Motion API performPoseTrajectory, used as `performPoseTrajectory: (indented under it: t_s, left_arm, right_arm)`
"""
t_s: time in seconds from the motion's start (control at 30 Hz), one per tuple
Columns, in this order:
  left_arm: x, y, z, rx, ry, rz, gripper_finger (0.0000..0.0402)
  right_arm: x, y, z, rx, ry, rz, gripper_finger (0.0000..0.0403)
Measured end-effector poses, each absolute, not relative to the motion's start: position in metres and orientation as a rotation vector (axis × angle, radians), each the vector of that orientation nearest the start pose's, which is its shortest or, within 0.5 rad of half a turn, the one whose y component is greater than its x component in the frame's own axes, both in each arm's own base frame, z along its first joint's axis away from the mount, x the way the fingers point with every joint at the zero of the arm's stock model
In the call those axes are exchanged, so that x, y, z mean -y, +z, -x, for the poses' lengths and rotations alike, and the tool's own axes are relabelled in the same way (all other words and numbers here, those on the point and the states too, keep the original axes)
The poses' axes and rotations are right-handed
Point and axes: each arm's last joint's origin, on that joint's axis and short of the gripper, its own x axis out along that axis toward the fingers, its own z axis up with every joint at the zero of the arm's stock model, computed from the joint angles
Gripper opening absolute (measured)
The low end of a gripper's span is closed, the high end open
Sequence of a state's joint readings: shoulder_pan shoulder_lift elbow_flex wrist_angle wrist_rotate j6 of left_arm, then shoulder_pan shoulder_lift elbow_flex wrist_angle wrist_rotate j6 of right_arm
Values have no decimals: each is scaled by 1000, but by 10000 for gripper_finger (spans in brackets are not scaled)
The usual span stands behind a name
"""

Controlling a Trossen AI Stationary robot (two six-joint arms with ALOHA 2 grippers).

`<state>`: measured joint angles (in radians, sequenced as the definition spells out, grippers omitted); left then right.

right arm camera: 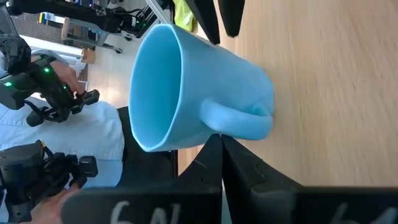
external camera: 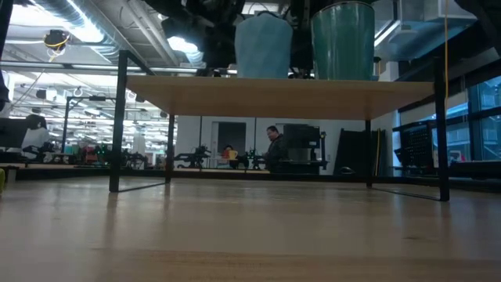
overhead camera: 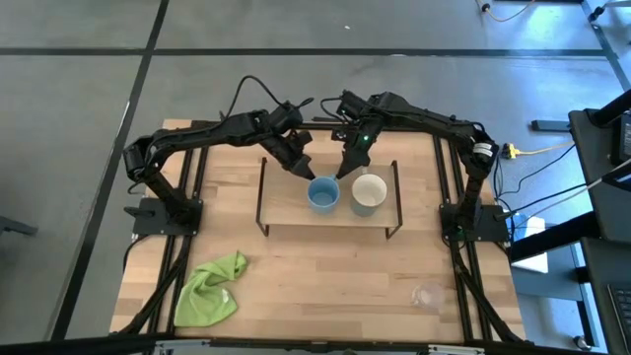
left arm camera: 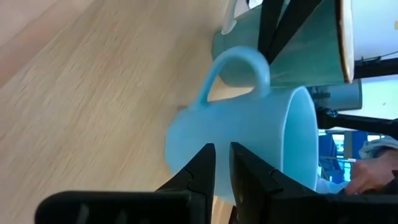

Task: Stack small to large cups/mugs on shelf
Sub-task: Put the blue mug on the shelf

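The light-blue mug (overhead camera: 323,194) and the teal-green mug (overhead camera: 369,193) stand upright, side by side, on the wood shelf (overhead camera: 286,202). Both also show in the low view, the blue mug (external camera: 264,47) and the teal-green mug (external camera: 343,43) on the shelf board (external camera: 282,98). My left gripper (overhead camera: 304,170) is slightly open at the blue mug's far-left wall (left arm camera: 186,143). My right gripper (overhead camera: 346,170) is shut at its far-right side, beside the handle (right arm camera: 239,121). The clear glass cup (overhead camera: 429,294) stands on the tabletop, near right. My left gripper's slightly open fingertips (left arm camera: 205,163) stand level against the blue mug's outer wall, opposite the handle; I cannot tell whether they touch it. My right gripper's shut fingertips (right arm camera: 214,155) stand just beside the handle's outer curve; I cannot tell whether they touch it. The mug rests on the shelf.
A crumpled green cloth (overhead camera: 212,291) lies on the table near left. The shelf's black wire legs (overhead camera: 262,197) stand at its ends. A person's hands and sleeves show beyond the table in the right wrist view (right arm camera: 56,93).
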<state>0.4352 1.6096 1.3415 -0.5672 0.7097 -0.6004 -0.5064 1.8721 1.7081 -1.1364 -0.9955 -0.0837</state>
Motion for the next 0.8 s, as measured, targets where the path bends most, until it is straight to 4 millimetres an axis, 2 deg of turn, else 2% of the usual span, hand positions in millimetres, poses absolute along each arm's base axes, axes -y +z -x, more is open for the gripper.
performPoseTrajectory:
  t_s: [0.8]
  left_arm:
    - [-114, 294, -324, -796, -42, 1041, 42]
  right_arm:
    - [169, 296, -338, -883, 434, -780, 4]
